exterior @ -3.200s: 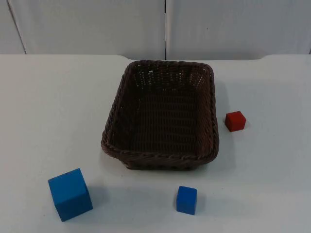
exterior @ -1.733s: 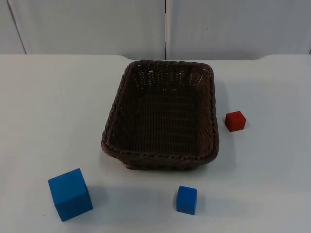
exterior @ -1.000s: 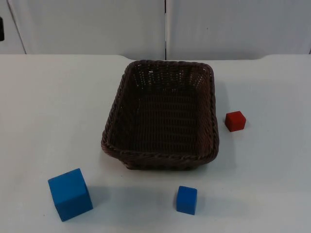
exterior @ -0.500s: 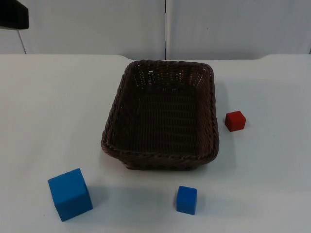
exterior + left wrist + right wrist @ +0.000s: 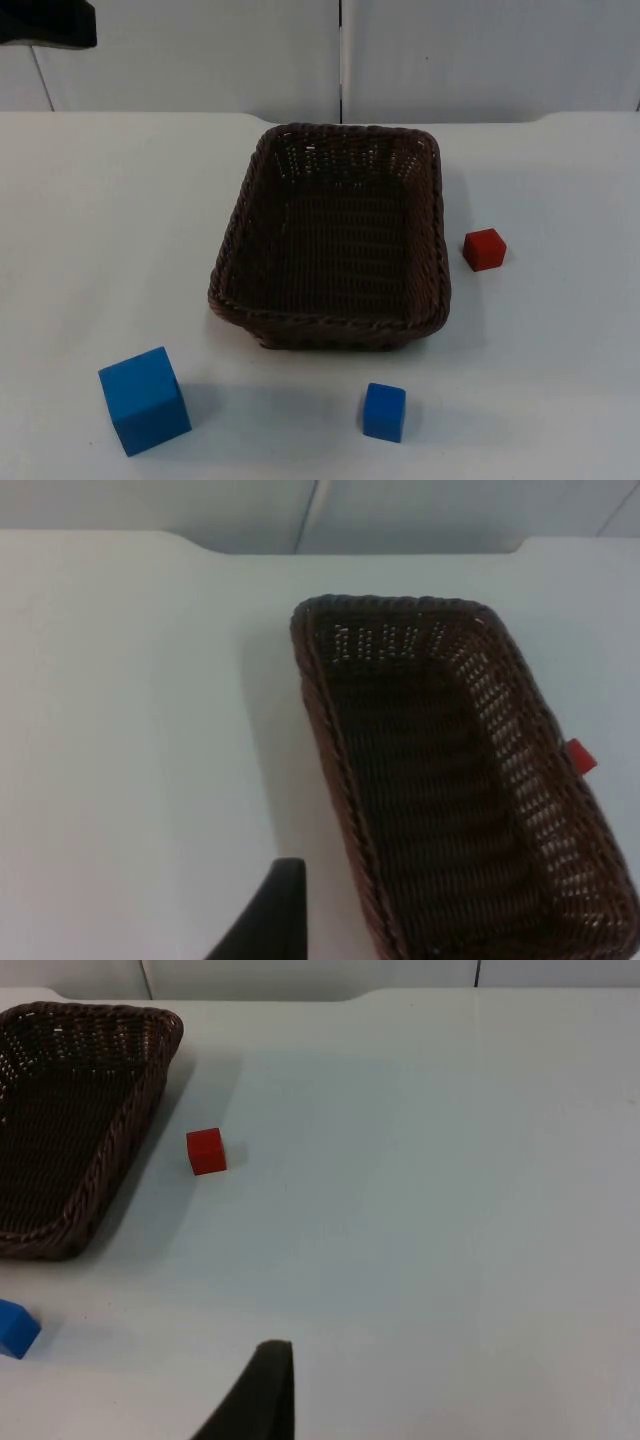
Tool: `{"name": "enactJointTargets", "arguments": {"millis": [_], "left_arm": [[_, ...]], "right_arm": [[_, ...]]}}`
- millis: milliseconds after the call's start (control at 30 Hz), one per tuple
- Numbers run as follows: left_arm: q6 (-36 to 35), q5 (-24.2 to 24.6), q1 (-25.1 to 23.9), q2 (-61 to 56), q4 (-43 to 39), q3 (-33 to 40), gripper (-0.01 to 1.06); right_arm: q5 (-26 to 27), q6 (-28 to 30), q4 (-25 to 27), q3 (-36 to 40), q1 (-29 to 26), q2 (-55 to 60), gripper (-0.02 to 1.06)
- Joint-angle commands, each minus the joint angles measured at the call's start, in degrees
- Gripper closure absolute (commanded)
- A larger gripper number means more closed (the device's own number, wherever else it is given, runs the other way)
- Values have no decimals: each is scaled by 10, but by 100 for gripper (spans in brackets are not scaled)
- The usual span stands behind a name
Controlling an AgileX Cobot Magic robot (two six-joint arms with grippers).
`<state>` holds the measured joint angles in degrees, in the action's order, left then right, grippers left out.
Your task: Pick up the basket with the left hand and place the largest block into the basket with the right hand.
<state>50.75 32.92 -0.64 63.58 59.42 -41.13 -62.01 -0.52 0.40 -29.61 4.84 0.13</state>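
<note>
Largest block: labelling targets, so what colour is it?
Blue; top view shows it best.

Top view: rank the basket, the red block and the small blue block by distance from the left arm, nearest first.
From the left arm at the upper left corner:
1. Basket, middle of the table.
2. Red block and small blue block: too close to call.
</note>
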Motion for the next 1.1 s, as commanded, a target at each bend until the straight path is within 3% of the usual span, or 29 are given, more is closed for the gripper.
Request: {"name": "enactJointTargets", "arguments": {"millis": [0, 233, 467, 600, 900, 1067], "left_arm": [[4, 12, 1, 12, 29, -12, 0], [4, 16, 2, 44, 30, -40, 0], [1, 5, 54, 132, -6, -98, 0], [-36, 4, 73, 185, -34, -121, 0], [-47, -6, 109, 318, -56, -177, 0], [-111, -4, 135, 381, -121, -233, 0]], "right_arm": [[2, 1, -1, 2, -3, -1, -1], [2, 1, -1, 2, -3, -1, -1], [2, 1, -1, 2, -3, -1, -1], [2, 1, -1, 2, -3, -1, -1], [2, 1, -1, 2, -3, -1, -1], [2, 1, -1, 2, -3, -1, -1]]}}
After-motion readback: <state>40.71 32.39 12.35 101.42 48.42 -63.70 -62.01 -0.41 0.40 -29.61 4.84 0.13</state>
